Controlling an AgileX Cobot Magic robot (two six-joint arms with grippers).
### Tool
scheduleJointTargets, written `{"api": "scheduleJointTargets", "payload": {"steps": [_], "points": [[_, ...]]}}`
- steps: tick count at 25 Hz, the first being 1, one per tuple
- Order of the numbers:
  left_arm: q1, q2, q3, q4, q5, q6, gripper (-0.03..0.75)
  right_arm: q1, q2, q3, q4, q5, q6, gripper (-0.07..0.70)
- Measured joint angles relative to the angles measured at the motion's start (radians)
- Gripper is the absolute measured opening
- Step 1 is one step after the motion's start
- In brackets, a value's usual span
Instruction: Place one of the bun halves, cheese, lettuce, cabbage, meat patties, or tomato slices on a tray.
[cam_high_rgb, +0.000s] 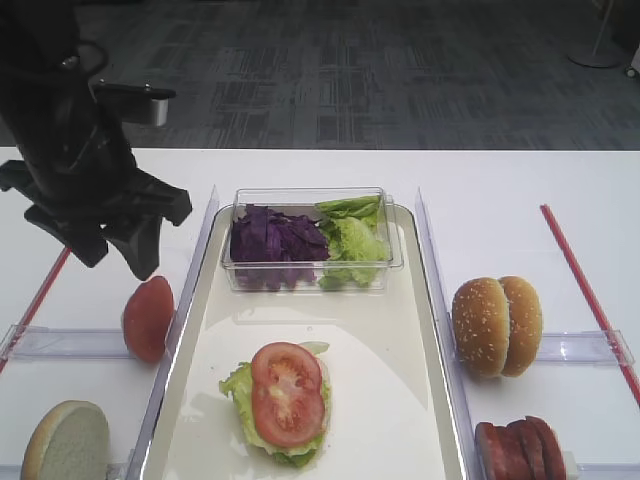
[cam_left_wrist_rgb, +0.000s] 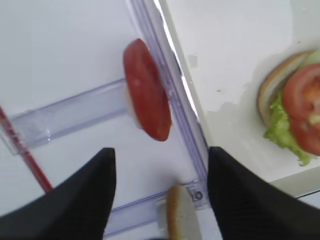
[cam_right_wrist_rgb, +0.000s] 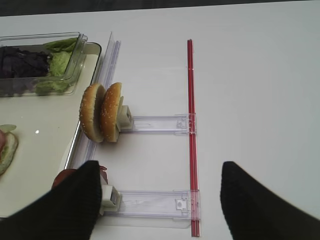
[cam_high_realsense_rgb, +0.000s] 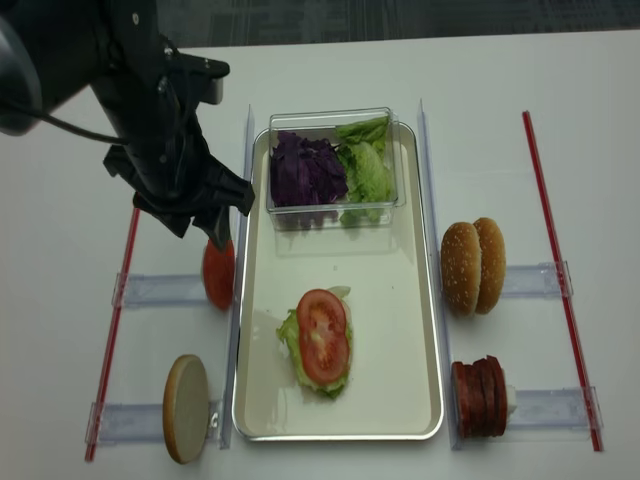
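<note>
On the cream tray (cam_high_rgb: 400, 380) (cam_high_realsense_rgb: 400, 300) lies a tomato slice (cam_high_rgb: 287, 392) (cam_high_realsense_rgb: 323, 336) over lettuce and a bun half. My left gripper (cam_high_rgb: 115, 255) (cam_high_realsense_rgb: 200, 232) (cam_left_wrist_rgb: 160, 150) hangs open and empty left of the tray, above a smooth red tomato end piece (cam_high_rgb: 148, 318) (cam_left_wrist_rgb: 147, 92). A bun half (cam_high_rgb: 66, 442) (cam_left_wrist_rgb: 182, 215) stands at the front left. Right of the tray are two bun halves (cam_high_rgb: 497, 325) (cam_right_wrist_rgb: 102, 119) and meat patties (cam_high_rgb: 520, 450) (cam_high_realsense_rgb: 480, 397). My right gripper (cam_right_wrist_rgb: 160, 167) is open above the table. Cheese is out of view.
A clear box (cam_high_rgb: 310, 240) at the tray's far end holds purple cabbage (cam_high_rgb: 272, 240) (cam_high_realsense_rgb: 305, 170) and lettuce (cam_high_rgb: 350, 240) (cam_high_realsense_rgb: 368, 165). Clear plastic holders (cam_right_wrist_rgb: 155, 202) and rails flank the tray. Red strips (cam_high_rgb: 585, 285) (cam_right_wrist_rgb: 191, 125) run along both outer sides.
</note>
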Motion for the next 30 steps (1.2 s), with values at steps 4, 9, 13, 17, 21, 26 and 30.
{"api": "scheduleJointTargets", "payload": {"steps": [4, 9, 13, 17, 21, 26, 30], "points": [[0.002, -0.066, 0.000, 0.047, 0.006, -0.006, 0.372, 0.000, 0.000, 0.000, 0.000, 0.000, 0.000, 0.526], [0.021, -0.160, 0.000, 0.047, 0.012, 0.013, 0.368, 0.000, 0.000, 0.000, 0.000, 0.000, 0.000, 0.526], [0.021, -0.278, 0.043, 0.028, 0.014, 0.018, 0.368, 0.000, 0.000, 0.000, 0.000, 0.000, 0.000, 0.526], [0.021, -0.405, 0.135, 0.021, 0.019, 0.020, 0.368, 0.000, 0.000, 0.000, 0.000, 0.000, 0.000, 0.526], [0.021, -0.519, 0.243, 0.021, 0.007, 0.020, 0.368, 0.000, 0.000, 0.000, 0.000, 0.000, 0.000, 0.526], [0.021, -0.635, 0.364, 0.021, -0.048, 0.020, 0.368, 0.000, 0.000, 0.000, 0.000, 0.000, 0.000, 0.526], [0.021, -0.720, 0.454, 0.019, -0.078, 0.020, 0.368, 0.000, 0.000, 0.000, 0.000, 0.000, 0.000, 0.523]]}}
